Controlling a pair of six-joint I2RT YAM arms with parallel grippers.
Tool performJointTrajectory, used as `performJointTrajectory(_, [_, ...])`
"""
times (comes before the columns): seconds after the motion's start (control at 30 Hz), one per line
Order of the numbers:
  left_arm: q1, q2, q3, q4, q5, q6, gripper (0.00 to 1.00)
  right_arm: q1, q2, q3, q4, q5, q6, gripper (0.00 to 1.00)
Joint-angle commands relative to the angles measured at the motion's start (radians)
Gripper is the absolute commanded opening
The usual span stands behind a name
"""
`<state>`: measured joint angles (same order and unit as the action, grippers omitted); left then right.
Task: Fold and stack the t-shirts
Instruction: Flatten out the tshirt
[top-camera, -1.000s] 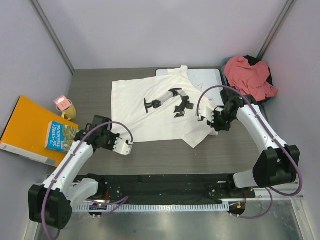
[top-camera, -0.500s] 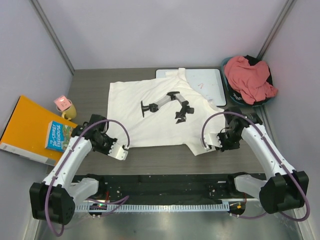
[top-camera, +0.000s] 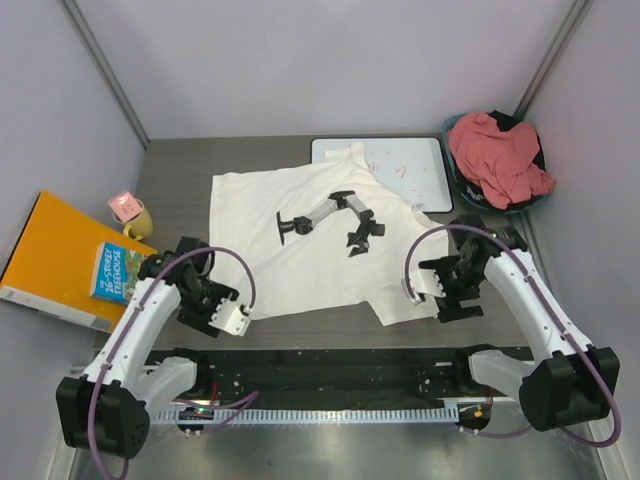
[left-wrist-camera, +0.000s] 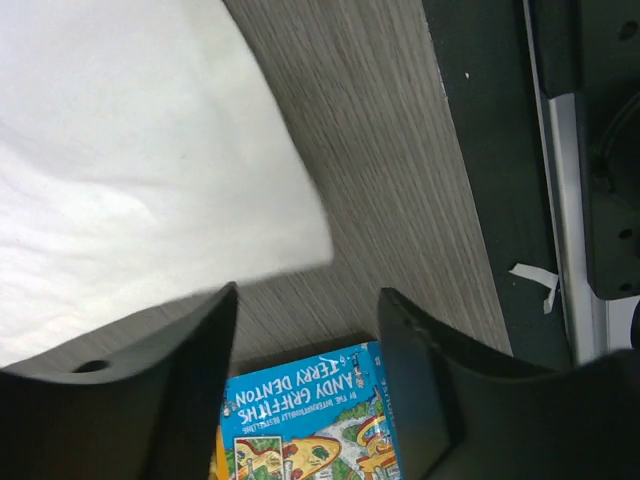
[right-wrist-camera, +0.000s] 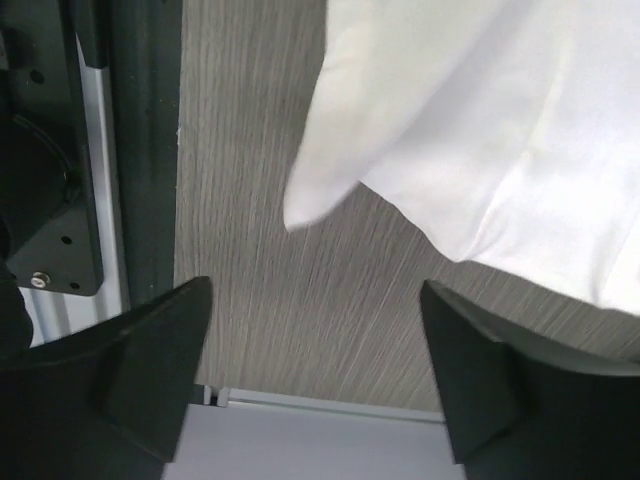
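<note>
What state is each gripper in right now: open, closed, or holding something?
Left gripper: open, holding nothing; the corner of the large white cloth t-shirt lies free beyond its fingers.
Right gripper: open, holding nothing.

Cannot read the red marks (top-camera: 399, 171) on the whiteboard (top-camera: 427, 158), partly covered by the white t-shirt (top-camera: 260, 230) near the table's (top-camera: 175, 175) far edge.

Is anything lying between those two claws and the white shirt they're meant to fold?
Nothing between them: the left gripper and right gripper, both open, hover over bare table beside the near corners of the white t-shirt. The black-and-silver jointed shape on the shirt's middle is only a print and wouldn't hinder folding.
</note>
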<state>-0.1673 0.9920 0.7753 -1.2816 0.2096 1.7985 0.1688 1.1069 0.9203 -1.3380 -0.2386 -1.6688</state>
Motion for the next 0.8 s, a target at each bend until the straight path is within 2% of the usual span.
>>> performJointTrajectory(0.0, [0.008, -0.006, 0.076, -0.029, 0.001, -0.052, 0.70, 0.008, 0.051, 0.156, -0.020, -0.111, 0.145, 1.00])
performJointTrajectory(0.03, [0.008, 0.008, 0.099, -0.013, 0.010, -0.074, 0.79, 0.006, 0.071, 0.190, 0.000, -0.131, 0.199, 1.00])
performJointTrajectory(0.1, [0.008, 0.016, 0.165, 0.048, 0.046, -0.137, 0.84, 0.006, 0.132, 0.308, 0.095, -0.169, 0.330, 1.00])
performJointTrajectory(0.13, [0.006, 0.022, 0.183, 0.152, 0.060, -0.215, 0.87, 0.005, 0.198, 0.346, 0.149, -0.174, 0.506, 1.00])
performJointTrajectory(0.17, [0.008, 0.031, 0.197, 0.219, 0.073, -0.273, 0.88, -0.005, 0.241, 0.388, 0.265, -0.169, 0.605, 1.00])
performJointTrajectory(0.2, [0.008, 0.039, 0.208, 0.296, 0.082, -0.328, 0.88, -0.015, 0.283, 0.463, 0.310, -0.168, 0.669, 0.99])
performJointTrajectory(0.23, [0.008, 0.048, 0.208, 0.453, 0.079, -0.376, 0.88, -0.029, 0.321, 0.501, 0.354, -0.183, 0.789, 0.99])
performJointTrajectory(0.27, [0.008, 0.060, 0.203, 0.517, 0.073, -0.445, 0.87, -0.047, 0.414, 0.540, 0.422, -0.198, 0.835, 0.99])
performJointTrajectory(0.4, [0.006, 0.199, 0.165, 0.692, 0.022, -0.458, 0.84, -0.132, 0.687, 0.798, 0.506, -0.290, 1.021, 0.97])
performJointTrajectory(0.5, [0.006, 0.284, 0.165, 0.760, -0.006, -0.458, 0.78, -0.156, 0.913, 1.023, 0.505, -0.343, 1.119, 0.96])
performJointTrajectory(0.57, [0.005, 0.310, 0.165, 0.813, -0.012, -0.465, 0.68, -0.182, 1.017, 1.189, 0.488, -0.379, 1.149, 0.96])
performJointTrajectory(0.6, [0.005, 0.326, 0.165, 0.827, -0.012, -0.464, 0.64, -0.187, 1.097, 1.236, 0.481, -0.399, 1.159, 0.96])
performJointTrajectory(0.77, [0.000, 0.396, 0.148, 0.916, -0.059, -0.421, 0.39, -0.175, 1.225, 1.330, 0.482, -0.481, 1.150, 0.95])
